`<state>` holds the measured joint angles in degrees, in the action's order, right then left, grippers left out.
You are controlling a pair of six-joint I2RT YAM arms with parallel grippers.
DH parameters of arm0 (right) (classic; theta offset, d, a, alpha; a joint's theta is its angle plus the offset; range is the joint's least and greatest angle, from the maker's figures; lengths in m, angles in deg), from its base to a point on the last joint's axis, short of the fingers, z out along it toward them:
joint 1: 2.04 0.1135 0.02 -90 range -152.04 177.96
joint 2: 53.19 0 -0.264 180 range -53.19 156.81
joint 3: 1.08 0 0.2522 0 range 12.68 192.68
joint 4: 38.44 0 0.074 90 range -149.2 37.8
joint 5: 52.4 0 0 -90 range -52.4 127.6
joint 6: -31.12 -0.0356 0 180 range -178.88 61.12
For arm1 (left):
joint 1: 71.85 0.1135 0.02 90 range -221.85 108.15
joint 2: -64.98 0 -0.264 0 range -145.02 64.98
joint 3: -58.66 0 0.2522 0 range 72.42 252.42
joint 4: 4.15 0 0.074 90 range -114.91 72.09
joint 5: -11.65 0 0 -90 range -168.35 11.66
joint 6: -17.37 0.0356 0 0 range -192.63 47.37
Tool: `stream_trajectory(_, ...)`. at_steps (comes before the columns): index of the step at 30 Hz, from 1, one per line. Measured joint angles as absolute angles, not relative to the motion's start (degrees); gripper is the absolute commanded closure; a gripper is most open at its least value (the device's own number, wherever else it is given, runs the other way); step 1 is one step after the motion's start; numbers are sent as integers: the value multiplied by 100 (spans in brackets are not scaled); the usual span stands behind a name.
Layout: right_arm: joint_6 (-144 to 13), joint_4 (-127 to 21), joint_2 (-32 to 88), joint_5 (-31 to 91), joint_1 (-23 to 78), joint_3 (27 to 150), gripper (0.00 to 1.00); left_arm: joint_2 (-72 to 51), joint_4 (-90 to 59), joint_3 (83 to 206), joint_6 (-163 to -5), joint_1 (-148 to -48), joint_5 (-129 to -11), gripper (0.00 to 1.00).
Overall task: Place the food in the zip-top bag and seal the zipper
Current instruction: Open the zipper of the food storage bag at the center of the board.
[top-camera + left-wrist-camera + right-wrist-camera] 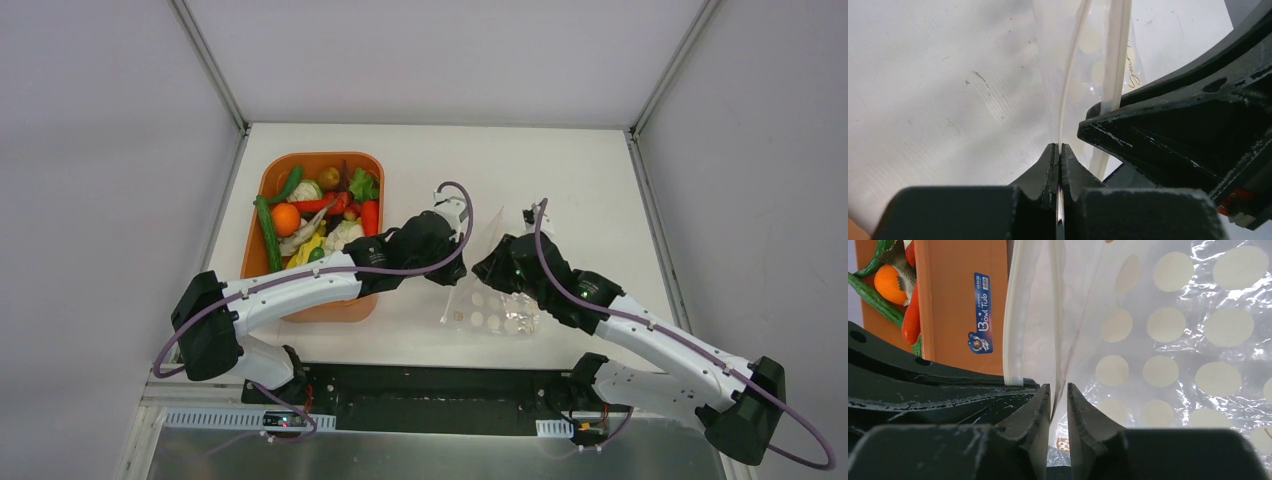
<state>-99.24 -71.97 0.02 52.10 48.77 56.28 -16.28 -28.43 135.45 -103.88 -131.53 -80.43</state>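
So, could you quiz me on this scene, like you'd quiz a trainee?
1. True or false: the food is already in the bag.
2. Which is clamped shut on the bag's edge? A left gripper; B right gripper; C neither.
3. What is printed on the bag?

Key: 1 false, the food lies in the tub. 2 A; the right gripper's jaws stand apart around the film. 3 white dots.

zip-top bag [492, 314] partly hidden behind right arm [625, 320], orange tub [960, 300] cropped at edge
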Motion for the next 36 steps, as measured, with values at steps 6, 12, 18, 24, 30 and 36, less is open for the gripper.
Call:
stream_trajectory(6,-10018,-7186,-138,5122,4877,5628,89,-1628,-2872,13545,-10517,-13155,-8330,100)
stream_trajectory(12,-10031,-7160,-168,5057,4877,5628,90,-1621,-2872,13545,-10573,-13155,-8402,100)
stream_trajectory(18,-10031,-7127,-72,5057,4877,5628,74,-1523,-2872,13527,-10595,-13155,-8461,100)
stream_trajectory(24,-9996,-7075,9,5055,4877,5628,72,-1426,-2861,13527,-10595,-13155,-8456,100)
stream_trajectory(30,-9972,-6843,162,4989,4877,5628,91,-1426,-2861,13527,-10597,-13155,-8437,100)
stream_trajectory(36,-9976,-6653,214,4913,4877,5593,100,-1422,-2863,13527,-10597,-13155,-8459,100)
